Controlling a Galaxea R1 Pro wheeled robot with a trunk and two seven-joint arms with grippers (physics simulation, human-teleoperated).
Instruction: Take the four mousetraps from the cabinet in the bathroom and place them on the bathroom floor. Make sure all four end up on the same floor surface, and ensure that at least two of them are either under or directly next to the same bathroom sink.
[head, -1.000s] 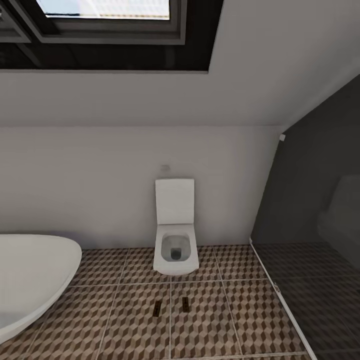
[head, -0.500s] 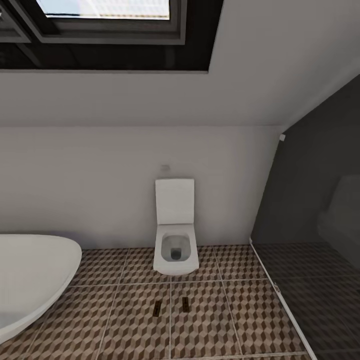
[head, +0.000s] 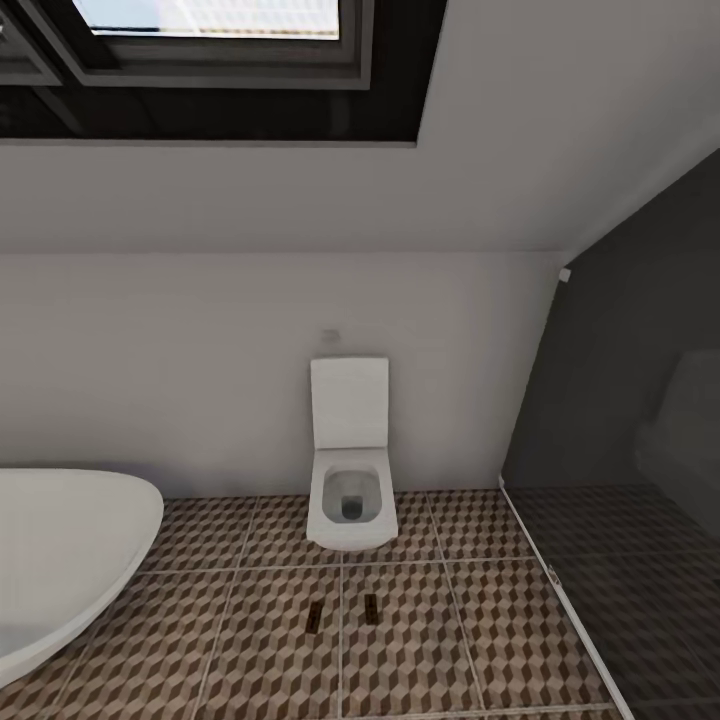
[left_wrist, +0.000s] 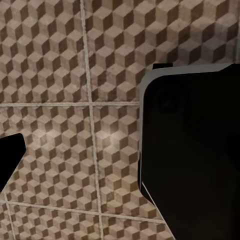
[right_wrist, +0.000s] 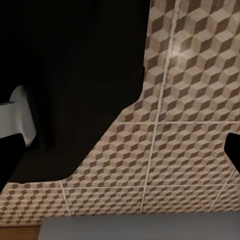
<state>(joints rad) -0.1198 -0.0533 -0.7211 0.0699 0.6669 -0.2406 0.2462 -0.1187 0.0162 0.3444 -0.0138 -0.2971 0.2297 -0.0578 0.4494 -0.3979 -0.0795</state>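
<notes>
Mousetraps (head: 314, 619) (head: 371, 608), two, lie on the bathroom floor (head: 250, 640) before the toilet (head: 348, 500). I'd check they sit near a sink before fetching more; both grippers are open and empty.

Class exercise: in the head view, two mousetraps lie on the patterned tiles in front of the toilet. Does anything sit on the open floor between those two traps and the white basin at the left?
Nothing visible does. The two mousetraps lie flat on the bathroom floor, just in front of the toilet. Between them and the white basin there is only bare cube-patterned tile with pale grout lines.
</notes>
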